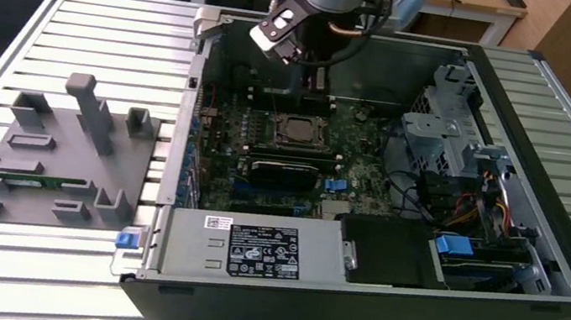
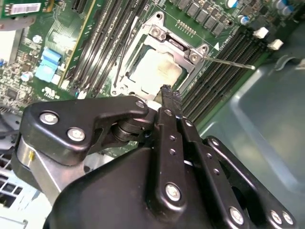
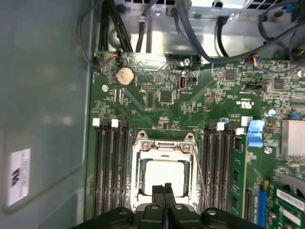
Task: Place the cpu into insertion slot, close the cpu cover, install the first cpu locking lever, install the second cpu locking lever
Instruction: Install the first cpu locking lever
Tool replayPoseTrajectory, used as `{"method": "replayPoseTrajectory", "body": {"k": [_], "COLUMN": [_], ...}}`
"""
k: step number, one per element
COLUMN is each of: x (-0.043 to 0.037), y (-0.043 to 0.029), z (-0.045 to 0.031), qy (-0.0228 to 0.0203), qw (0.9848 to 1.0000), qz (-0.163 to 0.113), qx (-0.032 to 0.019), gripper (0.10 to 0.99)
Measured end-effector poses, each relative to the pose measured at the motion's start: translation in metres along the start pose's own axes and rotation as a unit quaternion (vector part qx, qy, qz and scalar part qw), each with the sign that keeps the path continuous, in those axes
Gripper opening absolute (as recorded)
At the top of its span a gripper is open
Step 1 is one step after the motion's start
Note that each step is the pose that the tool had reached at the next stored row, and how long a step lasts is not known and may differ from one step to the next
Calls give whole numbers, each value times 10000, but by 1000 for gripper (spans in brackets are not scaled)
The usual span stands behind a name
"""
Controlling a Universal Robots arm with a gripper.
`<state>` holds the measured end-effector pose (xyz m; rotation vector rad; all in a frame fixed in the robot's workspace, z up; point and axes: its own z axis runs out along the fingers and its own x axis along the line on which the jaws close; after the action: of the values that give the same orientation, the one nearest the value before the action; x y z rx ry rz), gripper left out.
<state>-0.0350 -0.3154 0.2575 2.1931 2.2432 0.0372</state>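
Note:
The cpu (image 3: 164, 172) lies silver face up in the insertion slot (image 3: 135, 177) on the green motherboard. The cpu cover (image 3: 164, 146) lies flat around it as a metal frame. A thin wire locking lever (image 3: 199, 172) runs along one side of the socket and sticks out over the memory slots (image 2: 229, 62). My gripper (image 3: 164, 190) hangs just above the chip's edge, its two black fingers shut together with nothing between them. In the second wrist view the fingertips (image 2: 167, 91) sit over the socket's rim beside the cpu (image 2: 155, 71). In the exterior view the gripper (image 1: 313, 88) hangs inside the case, above the socket (image 1: 296, 132).
Memory slots (image 3: 110, 167) flank the socket on both sides. Cables (image 3: 214, 43) and the case wall (image 3: 43, 105) lie close by. A power supply (image 1: 249, 248) and drive cage (image 1: 442, 132) stand inside the case. A grey fixture (image 1: 64, 161) rests at the exterior view's left.

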Motion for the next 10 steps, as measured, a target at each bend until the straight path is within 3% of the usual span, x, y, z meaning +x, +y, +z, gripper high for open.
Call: {"method": "replayPoseTrajectory", "body": {"k": [4, 6, 10], "x": [1, 2, 1], "y": [2, 2, 2], "z": [-97, -101, -102], "qy": [0, 3, 9], "qw": [10000, 10000, 9993], "qz": [-1, -34, -372], "qx": [2, 2, 7], "gripper": [118, 118, 118]}}
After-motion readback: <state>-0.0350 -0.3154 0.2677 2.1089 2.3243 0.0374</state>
